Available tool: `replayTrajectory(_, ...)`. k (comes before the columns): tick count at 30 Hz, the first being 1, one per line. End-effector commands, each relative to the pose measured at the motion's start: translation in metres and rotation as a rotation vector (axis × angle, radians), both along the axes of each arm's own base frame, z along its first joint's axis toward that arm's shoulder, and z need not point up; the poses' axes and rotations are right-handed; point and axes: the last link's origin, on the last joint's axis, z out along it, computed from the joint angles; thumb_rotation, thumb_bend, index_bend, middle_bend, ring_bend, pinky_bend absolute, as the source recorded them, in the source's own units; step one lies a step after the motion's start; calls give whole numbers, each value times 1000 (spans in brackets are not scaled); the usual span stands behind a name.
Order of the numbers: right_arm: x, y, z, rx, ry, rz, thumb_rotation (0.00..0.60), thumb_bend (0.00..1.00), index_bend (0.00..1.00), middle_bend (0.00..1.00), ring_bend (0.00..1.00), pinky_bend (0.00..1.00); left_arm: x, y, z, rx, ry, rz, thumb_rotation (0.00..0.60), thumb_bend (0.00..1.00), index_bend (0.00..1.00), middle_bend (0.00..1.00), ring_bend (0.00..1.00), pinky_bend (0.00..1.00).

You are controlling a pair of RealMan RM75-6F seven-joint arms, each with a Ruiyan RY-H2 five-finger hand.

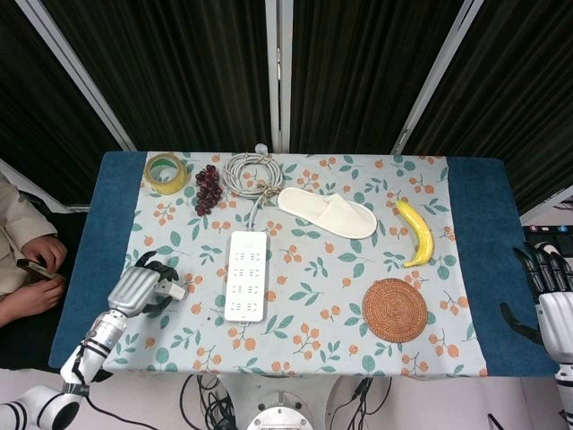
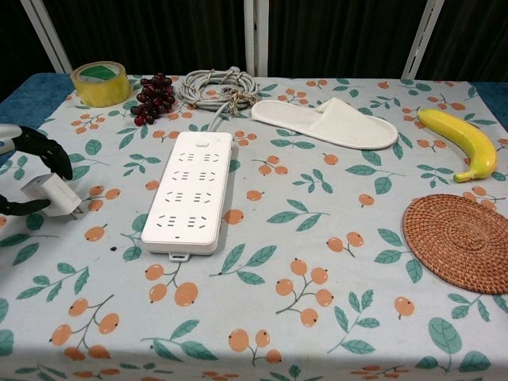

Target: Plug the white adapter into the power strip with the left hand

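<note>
The white power strip (image 1: pixel 246 275) (image 2: pixel 189 190) lies lengthwise at mid-table, its cord running to the far side. The white adapter (image 1: pixel 175 289) (image 2: pixel 51 195) rests on the cloth just left of it, prongs pointing toward the strip. My left hand (image 1: pixel 136 288) (image 2: pixel 36 143) sits at the adapter's left side. Its dark fingers arch over the top and the thumb touches the near edge, without a plain grip. My right hand (image 1: pixel 553 309) hangs beyond the table's right edge, fingers spread and holding nothing.
At the far side are a yellow tape roll (image 1: pixel 166 172), dark grapes (image 1: pixel 208 188), the coiled cable (image 1: pixel 252 172) and a white slipper (image 1: pixel 327 212). A banana (image 1: pixel 416 233) and a woven coaster (image 1: pixel 394 310) lie to the right. A person's hands (image 1: pixel 36 273) show at the left edge.
</note>
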Motion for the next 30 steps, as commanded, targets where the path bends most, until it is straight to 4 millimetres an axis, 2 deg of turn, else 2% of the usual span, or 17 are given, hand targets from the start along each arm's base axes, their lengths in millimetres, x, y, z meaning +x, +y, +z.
replayTrajectory(1, -1, 1, 0, 0, -1, -2, 600, 228, 0, 0, 0, 0, -3, 0, -4, -1, -64, 5, 600, 309, 389, 415, 265, 103)
replayTrajectory(15, -1, 3, -5, 7, -13, -5, 600, 228, 0, 0, 0, 0, -12, 1, -9, -12, -117, 28, 600, 313, 406, 432, 265, 113)
replayTrajectory(22, 0, 4, -5, 5, -13, -5, 600, 228, 0, 0, 0, 0, -16, 3, -8, 4, -135, 40, 600, 314, 481, 505, 325, 150)
replayTrajectory(25, 0, 4, -5, 5, -14, -4, 600, 228, 0, 0, 0, 0, -15, 5, -7, 21, -150, 33, 600, 316, 571, 601, 408, 200)
replayTrajectory(30, 1, 3, -5, 3, -16, -1, 600, 228, 0, 0, 0, 0, -2, 9, 3, 35, -148, -28, 600, 319, 667, 712, 517, 410)
